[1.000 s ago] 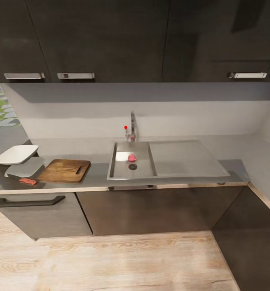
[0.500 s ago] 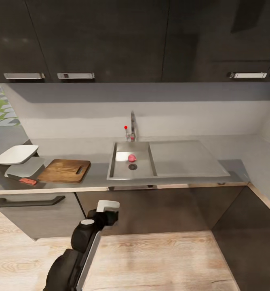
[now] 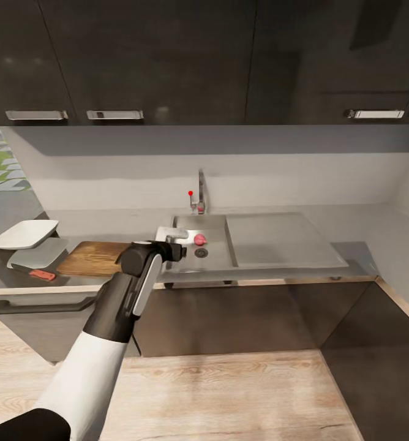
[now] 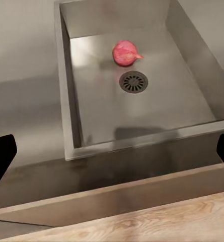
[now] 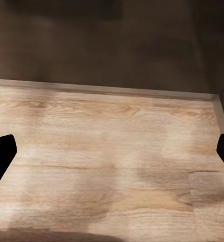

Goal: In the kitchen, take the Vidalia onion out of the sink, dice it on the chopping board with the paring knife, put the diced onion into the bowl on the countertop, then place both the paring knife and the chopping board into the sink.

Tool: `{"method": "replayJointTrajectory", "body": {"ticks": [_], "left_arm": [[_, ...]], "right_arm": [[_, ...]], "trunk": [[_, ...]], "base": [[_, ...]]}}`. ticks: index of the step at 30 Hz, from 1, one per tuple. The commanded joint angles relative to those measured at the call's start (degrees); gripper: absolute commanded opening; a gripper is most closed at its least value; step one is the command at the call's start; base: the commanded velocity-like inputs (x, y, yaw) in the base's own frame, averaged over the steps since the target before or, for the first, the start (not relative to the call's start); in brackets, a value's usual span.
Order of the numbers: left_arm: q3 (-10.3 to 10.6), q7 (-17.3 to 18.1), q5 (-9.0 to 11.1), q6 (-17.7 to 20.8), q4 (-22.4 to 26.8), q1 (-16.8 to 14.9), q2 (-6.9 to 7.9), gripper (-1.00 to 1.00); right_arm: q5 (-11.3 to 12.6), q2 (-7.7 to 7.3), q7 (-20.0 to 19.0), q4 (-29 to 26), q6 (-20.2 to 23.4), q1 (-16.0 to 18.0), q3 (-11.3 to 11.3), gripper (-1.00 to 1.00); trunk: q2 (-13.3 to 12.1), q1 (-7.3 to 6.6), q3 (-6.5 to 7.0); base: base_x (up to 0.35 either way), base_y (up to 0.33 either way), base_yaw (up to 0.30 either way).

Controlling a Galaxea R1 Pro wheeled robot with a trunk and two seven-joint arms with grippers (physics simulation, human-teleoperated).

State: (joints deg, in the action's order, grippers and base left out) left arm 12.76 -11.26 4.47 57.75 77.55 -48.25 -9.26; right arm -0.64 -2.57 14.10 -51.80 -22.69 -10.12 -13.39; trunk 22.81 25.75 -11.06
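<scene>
Mid-frame in the head view, the left gripper [image 3: 179,241], fingers spread wide and holding nothing, hangs over the sink's [image 3: 217,261] left rim, the onion [image 3: 199,239] just right beside the drain [image 3: 201,252].

Glossy black upper cabinets [image 3: 149,55] hung above a pale grey backsplash [image 3: 290,177]; light wood floor [image 3: 229,398] lay below.

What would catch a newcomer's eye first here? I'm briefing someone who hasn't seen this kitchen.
The left arm reaches up from the lower left, its left gripper at the near-left rim of the sink. A reddish onion lies in the basin beside the round drain. On the countertop to the left sit the chopping board, bowl and paring knife.
</scene>
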Motion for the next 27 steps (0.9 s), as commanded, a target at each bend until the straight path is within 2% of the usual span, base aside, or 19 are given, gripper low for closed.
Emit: {"method": "replayJointTrajectory", "body": {"ticks": [1,3,7,11,18,27], "left_arm": [[0.09,-0.48,0.54,0.24,-0.18,-0.19,0.0,1.0],[0.5,-0.41,0.63,0.29,-0.24,-0.44,0.03,1.0],[3.48,-0.4,0.64,0.27,2.83,-0.65,0.32,1.0],[4.68,-0.42,0.53,0.26,4.6,-0.71,0.44,1.0],[4.94,-0.43,0.54,0.27,4.5,-0.7,0.47,1.0],[4.63,-0.45,0.54,0.18,1.24,-0.7,0.53,1.0]], "right_arm": [[-0.05,-0.07,0.51,-0.06,0.01,0.01,-0.25,1.0],[0.02,-0.07,0.5,-0.06,0.01,0.01,-0.24,1.0],[0.66,-0.07,0.49,-0.06,0.01,0.01,-0.24,1.0],[2.59,-0.07,0.49,-0.05,0.07,0.01,-0.25,1.0],[3.46,-0.15,0.49,-0.05,0.1,0.01,-0.26,1.0],[3.54,-0.16,0.49,0.0,0.1,0.01,-0.28,1.0]], "trunk": [[0.11,0.04,-0.1],[0.11,0.04,-0.1],[0.11,0.04,-0.1],[0.11,0.04,-0.1],[0.11,0.04,-0.1],[0.11,0.04,-0.1]], "base": [[0.0,0.0,0.0],[0.0,0.0,0.0],[0.0,0.0,0.0],[0.002,-0.002,0.0],[0.128,-0.121,0.0],[0.25,-0.203,0.0]]}}
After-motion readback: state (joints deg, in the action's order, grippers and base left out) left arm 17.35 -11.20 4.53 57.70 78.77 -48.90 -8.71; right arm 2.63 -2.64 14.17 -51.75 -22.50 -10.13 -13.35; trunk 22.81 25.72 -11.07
